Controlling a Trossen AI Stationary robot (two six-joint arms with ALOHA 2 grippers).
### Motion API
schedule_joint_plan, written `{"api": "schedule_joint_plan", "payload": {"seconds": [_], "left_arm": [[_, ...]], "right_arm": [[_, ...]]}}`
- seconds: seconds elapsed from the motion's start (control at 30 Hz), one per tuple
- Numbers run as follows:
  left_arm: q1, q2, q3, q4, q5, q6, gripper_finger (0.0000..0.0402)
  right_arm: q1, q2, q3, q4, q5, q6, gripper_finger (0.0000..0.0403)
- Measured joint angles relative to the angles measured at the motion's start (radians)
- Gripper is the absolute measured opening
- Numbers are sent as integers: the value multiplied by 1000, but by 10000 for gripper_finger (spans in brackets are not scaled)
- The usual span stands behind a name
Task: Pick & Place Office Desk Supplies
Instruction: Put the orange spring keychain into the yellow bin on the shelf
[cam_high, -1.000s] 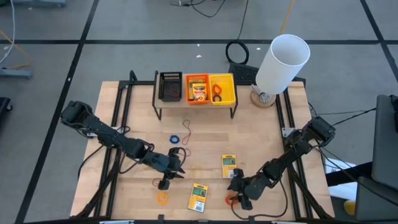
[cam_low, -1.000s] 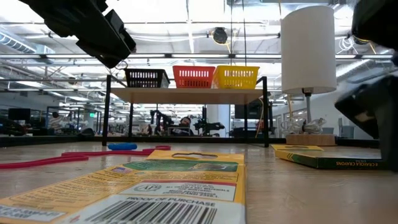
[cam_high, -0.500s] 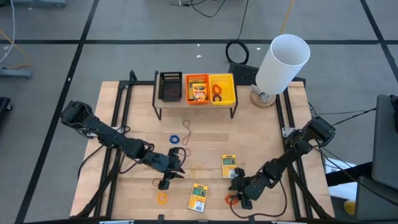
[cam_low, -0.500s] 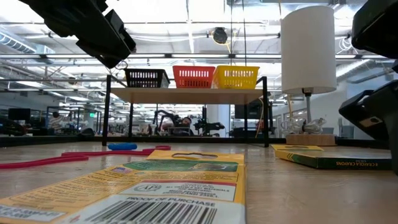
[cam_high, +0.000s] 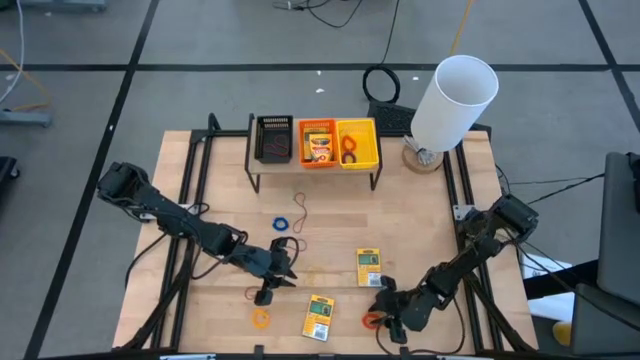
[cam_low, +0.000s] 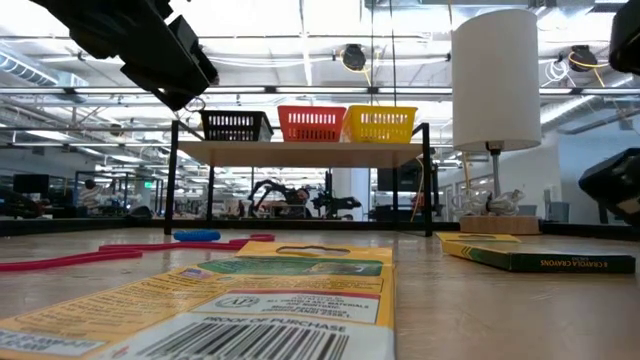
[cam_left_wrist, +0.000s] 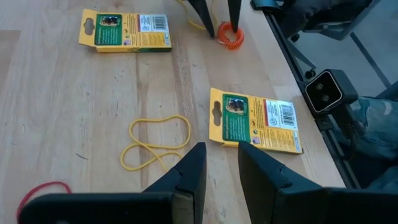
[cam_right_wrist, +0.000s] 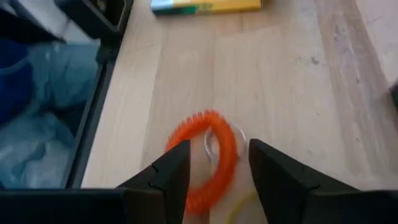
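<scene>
"PROOF OF PURCHASE" on the nearest yellow pack (cam_low: 290, 300) — "CRAYOLA CRAYONS" along the farther pack's edge (cam_low: 535, 261).

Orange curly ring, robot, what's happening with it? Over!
Right gripper open, astride the orange coil ring at the table's near edge. Left gripper open, empty, mid-table. Ring flat on wood, not gripped. Nothing in the way.
</scene>
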Motion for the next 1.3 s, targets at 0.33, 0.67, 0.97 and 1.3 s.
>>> {"api": "schedule_joint_plan", "payload": {"seconds": [0.33, 0.67, 0.97, 1.3], "left_arm": [[-33, 0, 0, -19, 0, -24, 81], [-32, 0, 0, -59, -2, -33, 81], [-5, 0, 0, -59, -3, -20, 81], [55, 0, 0, -55, -4, 58, 81]], "right_arm": [[-1, 157, 3, 231, 19, -32, 111], [-11, 99, 2, 205, -32, -138, 13], [-67, -188, -1, 182, 44, -564, 10], [-131, -478, 0, 213, 384, -1011, 10]]}}
